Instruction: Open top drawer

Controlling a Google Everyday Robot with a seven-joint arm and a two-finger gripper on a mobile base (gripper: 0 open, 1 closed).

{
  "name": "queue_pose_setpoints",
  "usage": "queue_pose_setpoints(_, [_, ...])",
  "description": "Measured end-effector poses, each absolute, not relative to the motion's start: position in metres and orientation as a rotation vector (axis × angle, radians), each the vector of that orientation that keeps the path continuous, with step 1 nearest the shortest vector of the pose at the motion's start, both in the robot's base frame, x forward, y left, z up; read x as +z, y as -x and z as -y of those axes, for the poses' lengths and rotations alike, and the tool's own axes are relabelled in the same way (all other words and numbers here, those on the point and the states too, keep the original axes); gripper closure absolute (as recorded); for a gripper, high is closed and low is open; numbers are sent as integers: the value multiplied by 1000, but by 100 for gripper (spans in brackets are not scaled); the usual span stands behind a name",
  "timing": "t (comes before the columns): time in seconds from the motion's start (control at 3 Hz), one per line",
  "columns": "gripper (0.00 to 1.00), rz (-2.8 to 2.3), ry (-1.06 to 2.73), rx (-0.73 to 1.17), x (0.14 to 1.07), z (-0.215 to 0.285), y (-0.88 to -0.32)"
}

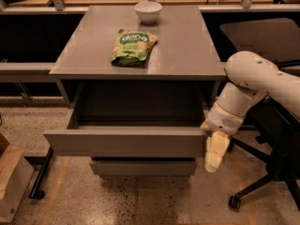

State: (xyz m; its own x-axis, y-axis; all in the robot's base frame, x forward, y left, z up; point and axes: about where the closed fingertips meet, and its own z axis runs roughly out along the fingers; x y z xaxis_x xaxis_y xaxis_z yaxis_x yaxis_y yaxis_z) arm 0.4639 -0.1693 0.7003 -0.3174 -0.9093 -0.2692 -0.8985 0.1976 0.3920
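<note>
The grey cabinet (187, 46) fills the middle. Its top drawer (124, 142) stands pulled well out from under the cabinet top, and the inside is dark. The white arm (258, 78) reaches in from the cabinet's right, in front of a black office chair (276, 139). A cardboard box, cut off, sits left of the cabinet. On the cabinet top lie a green snack bag (132, 47) and, behind it, a white bowl (148, 11). The gripper (215, 153) hangs at the drawer front's right end; it is open, but its hold cannot be made out.

White bowl (148, 11), green snack bag (133, 46)
</note>
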Motion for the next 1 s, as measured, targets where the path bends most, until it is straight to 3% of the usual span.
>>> queue_pose_setpoints(0.67, [0, 2388, -1830, -894, 736, 186, -365])
queue_pose_setpoints(1.0, [0, 2411, -2083, -811, 772, 173, -363])
